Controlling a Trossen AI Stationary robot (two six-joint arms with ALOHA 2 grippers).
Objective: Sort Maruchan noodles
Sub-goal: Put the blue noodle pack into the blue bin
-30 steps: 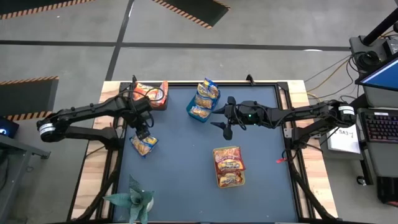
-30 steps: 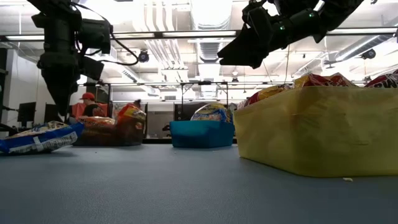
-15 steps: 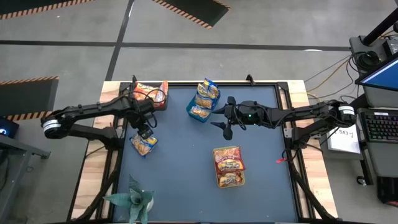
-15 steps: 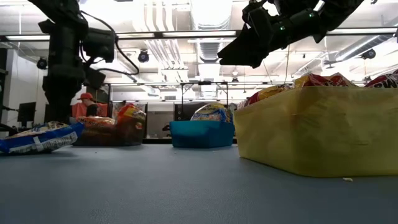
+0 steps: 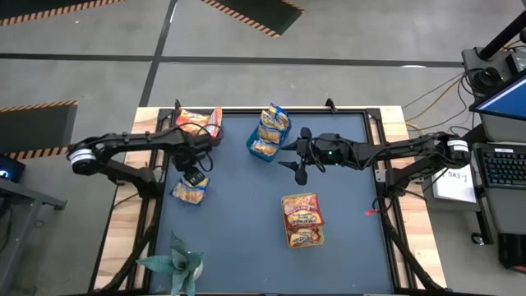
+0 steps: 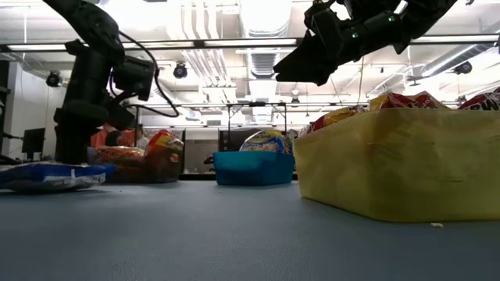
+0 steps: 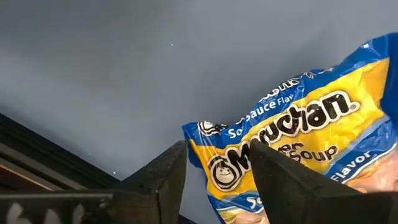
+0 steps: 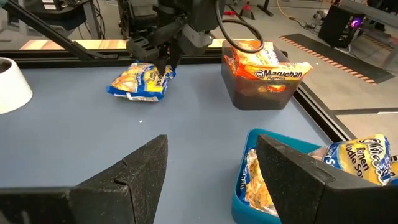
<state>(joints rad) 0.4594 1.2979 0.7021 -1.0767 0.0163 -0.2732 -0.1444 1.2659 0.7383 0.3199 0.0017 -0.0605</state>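
Landmark: blue bin (image 5: 264, 146), far-centre of the worktop (image 5: 246, 238).
Loose packet: one blue-and-yellow Maruchan packet (image 5: 190, 191) lying flat on the worktop, well to the left of the blue bin and nearer the front edge; the only packet seen outside a bin.
Left end effector (image 5: 194, 177): down at the loose packet's edge; in the left wrist view the two dark fingers (image 7: 165, 177) straddling the packet's corner (image 7: 292, 149), gap narrow. Pinched or only bracketing: cannot tell.
Right end effector (image 5: 299, 165): hovering just right of the blue bin, above the worktop, fingers spread wide, holding nothing.
Blue bin contents: blue-and-yellow packets (image 8: 360, 158) piled in, some standing above the rim.
Dark bin (image 5: 200, 125): left of the blue bin at the far edge, orange packets (image 8: 268, 70) inside.
Yellow bin (image 6: 398, 168): right of the blue bin and nearer the front, red packets (image 5: 302, 219) stacked in it.
Done so far: by the look of it, nearly everything sorted by colour into three bins.
Left to do: likely just the one loose packet, matching the blue bin's kind; secure grip, lift, carry rightward to the blue bin, release.
Watch for: crinkly wrapper slipping from a corner hold; blue bin already heaped, so a drop on top could slide off.
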